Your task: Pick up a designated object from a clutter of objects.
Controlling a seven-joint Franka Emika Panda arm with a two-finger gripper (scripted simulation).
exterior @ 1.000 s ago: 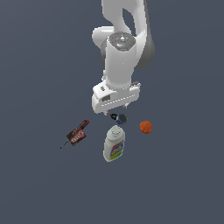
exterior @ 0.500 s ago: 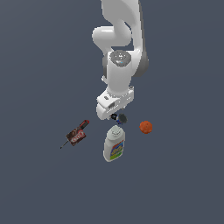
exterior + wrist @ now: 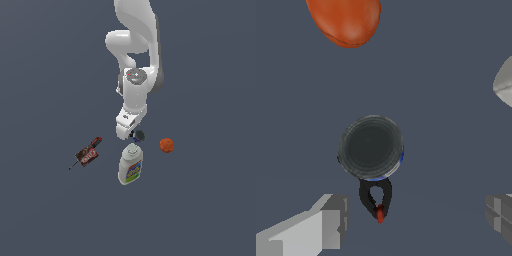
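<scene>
Four things lie loose on the counter (image 3: 45,210): a white bottle (image 3: 130,165), an orange ball (image 3: 167,145), a handled tool (image 3: 87,154) and the small black gadget (image 3: 372,155). The gripper (image 3: 131,134) hangs spread directly above the gadget (fingers (image 3: 331,220) well apart either side), seemingly lined up for grasping; nothing is held.

The white bottle (image 3: 131,166) carries a blue-yellow label, its print unreadable.
</scene>
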